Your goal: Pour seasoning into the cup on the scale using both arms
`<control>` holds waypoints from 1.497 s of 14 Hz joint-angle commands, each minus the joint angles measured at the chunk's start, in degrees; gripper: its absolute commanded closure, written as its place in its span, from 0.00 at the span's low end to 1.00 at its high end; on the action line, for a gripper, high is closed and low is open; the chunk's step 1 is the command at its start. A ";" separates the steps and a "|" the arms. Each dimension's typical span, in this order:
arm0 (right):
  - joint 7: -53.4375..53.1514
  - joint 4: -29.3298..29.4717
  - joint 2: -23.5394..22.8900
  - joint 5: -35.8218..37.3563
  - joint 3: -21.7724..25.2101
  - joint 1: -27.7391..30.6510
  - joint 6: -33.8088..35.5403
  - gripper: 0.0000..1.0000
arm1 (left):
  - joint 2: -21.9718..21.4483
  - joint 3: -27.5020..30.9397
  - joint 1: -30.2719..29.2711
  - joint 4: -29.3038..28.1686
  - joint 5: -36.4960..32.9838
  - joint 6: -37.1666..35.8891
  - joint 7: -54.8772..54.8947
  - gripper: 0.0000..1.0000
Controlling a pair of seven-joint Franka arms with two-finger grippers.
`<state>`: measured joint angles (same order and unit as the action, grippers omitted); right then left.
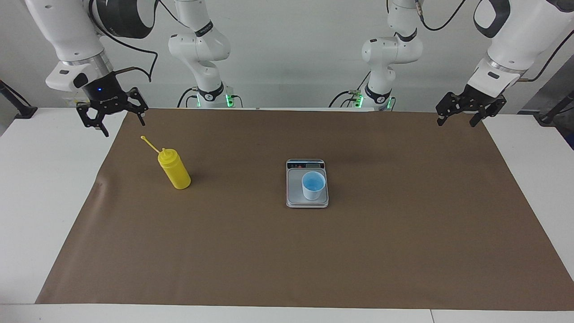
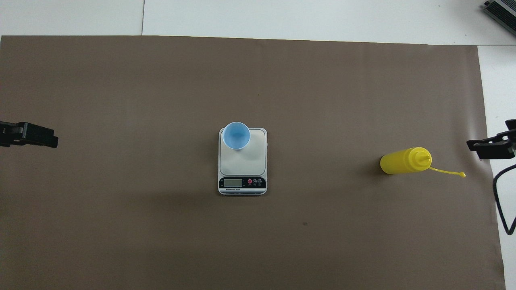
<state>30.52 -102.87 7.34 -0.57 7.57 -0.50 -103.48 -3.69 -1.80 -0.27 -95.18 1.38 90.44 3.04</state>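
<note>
The yellow seasoning bottle point(image 1: 175, 170) point(image 2: 404, 160) stands upright toward the right arm's end of the table, its cap strap point(image 1: 149, 143) sticking out. The silver scale point(image 1: 293, 190) point(image 2: 252, 161) lies mid-table with its display edge nearer to the robots. On its plate stands the light-blue cup point(image 1: 313, 185) point(image 2: 236, 135), on the part farther from the robots. My right gripper point(image 1: 124, 127) point(image 2: 489, 146) hangs open and empty over the mat's edge, apart from the bottle. My left gripper point(image 1: 456, 122) point(image 2: 38, 138) waits open and empty over the mat's other end.
A brown mat point(image 1: 287, 251) covers most of the white table point(image 1: 40, 188). A grey device point(image 2: 502, 11) sits at the table corner farthest from the robots, at the right arm's end. A black cable loop point(image 2: 500, 201) hangs under the right arm.
</note>
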 commanded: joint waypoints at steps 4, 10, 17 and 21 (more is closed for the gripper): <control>-22.30 6.80 -2.07 6.55 0.07 -6.52 6.88 0.00 | -0.88 -0.05 -0.43 -0.45 0.11 -0.62 0.83 0.00; -32.43 13.92 -4.97 1.99 -1.07 -5.57 13.04 0.00 | -0.88 -0.14 -0.43 -0.45 0.11 -0.62 0.83 0.00; -34.47 18.14 -7.52 0.57 -0.81 -4.33 15.67 0.00 | -0.79 -0.14 -0.43 -0.45 0.11 -0.62 0.83 0.00; -34.30 16.83 -7.43 1.27 -0.81 -4.42 16.03 0.00 | -0.79 -0.14 -0.43 -0.45 0.11 -0.62 0.83 0.00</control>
<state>-2.98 -87.02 0.92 1.09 7.15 -5.55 -89.02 -3.69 -1.80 -0.27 -95.18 1.38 90.44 3.04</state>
